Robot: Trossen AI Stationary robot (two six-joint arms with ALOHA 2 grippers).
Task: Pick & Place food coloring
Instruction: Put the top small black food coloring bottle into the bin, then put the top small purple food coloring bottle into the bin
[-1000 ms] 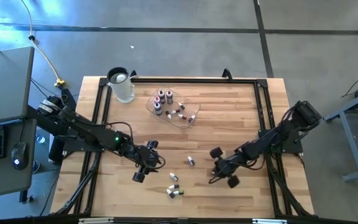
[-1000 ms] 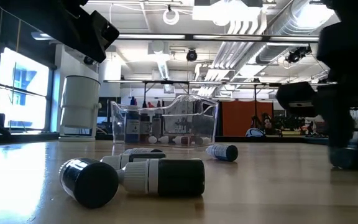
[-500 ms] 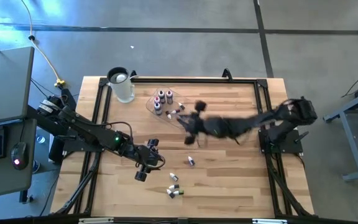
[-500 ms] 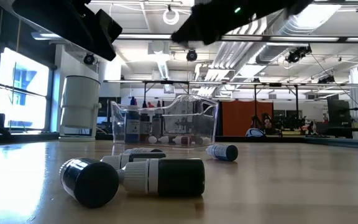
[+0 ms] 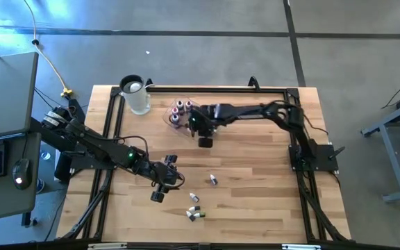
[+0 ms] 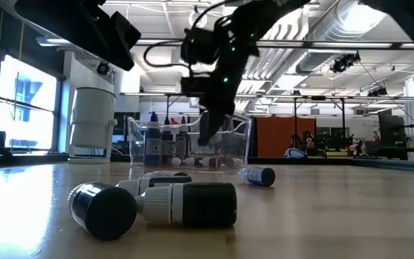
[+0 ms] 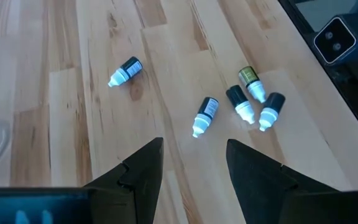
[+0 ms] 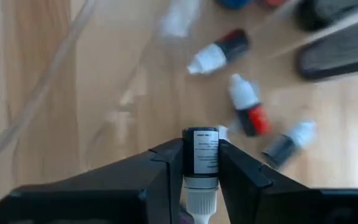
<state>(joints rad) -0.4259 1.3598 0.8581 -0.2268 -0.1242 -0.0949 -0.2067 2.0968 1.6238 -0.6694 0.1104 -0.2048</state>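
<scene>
My right gripper (image 5: 198,126) hangs over the shallow clear tray (image 5: 176,123) at the table's far middle, shut on one small food coloring bottle (image 8: 201,154). More bottles lie on their sides in the tray (image 8: 219,50) (image 8: 250,111) (image 8: 289,144), and a few stand there (image 5: 180,107). Loose bottles lie on the wood near the front (image 5: 214,180) (image 5: 194,198) (image 5: 196,214), also seen from table height (image 6: 192,203). My left gripper (image 7: 191,155) hovers open just left of that loose group (image 7: 205,115). My right gripper pinches the bottle's dark, labelled body (image 8: 201,163) between its two fingers (image 8: 166,168). The bottle lies along the fingers, its white cap (image 8: 199,208) toward the wrist. The fingers point down from above, and the bottle is held low at the tray.
A white jug (image 5: 136,95) stands at the far left corner, left of the tray. A black frame rail (image 5: 217,89) runs along the far edge and down both sides. Bare wood (image 5: 262,187) spreads over the near right part of the table.
My right gripper has risen from low over the near right part of the table and swung fast toward the far edge and left, ending over the tray with its fingers pointing down. The loose bottles and my left arm have stayed where they were.
</scene>
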